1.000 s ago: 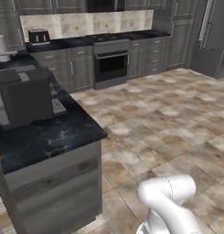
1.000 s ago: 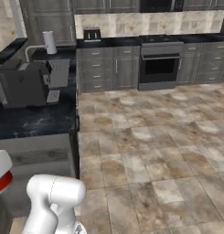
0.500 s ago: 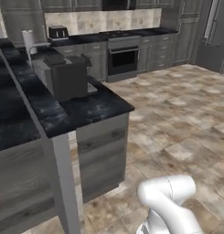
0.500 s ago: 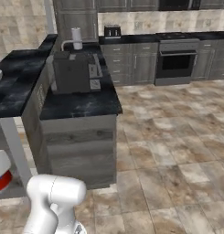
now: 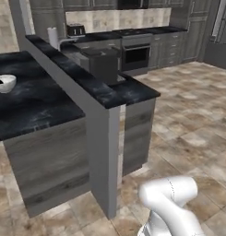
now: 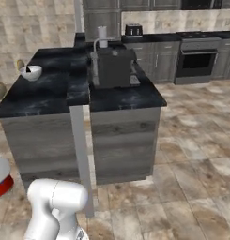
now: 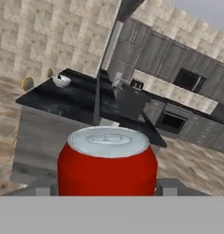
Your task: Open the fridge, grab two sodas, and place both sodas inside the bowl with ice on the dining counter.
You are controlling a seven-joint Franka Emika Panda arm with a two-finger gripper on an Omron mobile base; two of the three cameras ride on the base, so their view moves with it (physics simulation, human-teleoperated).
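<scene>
A short red soda can with a silvery top stands upright between my two fingertips, my gripper shut on it. Its red and pale side also shows at the picture's left edge. The small white bowl sits at the far left of the black marbled dining counter, with a small dark thing poking out of it. The dark grey fridge stands far off at the back right, its door shut.
A dark boxy appliance stands on the lower counter behind the raised ledge. A paper towel roll, a toaster and an oven line the back wall. Tan stools stand left of the counter. Tiled floor spreads to the right.
The whole picture has shifted as the base moved: the dining counter has swung into the middle and closer, and the bowl has come into view. The grip on the can is unchanged.
</scene>
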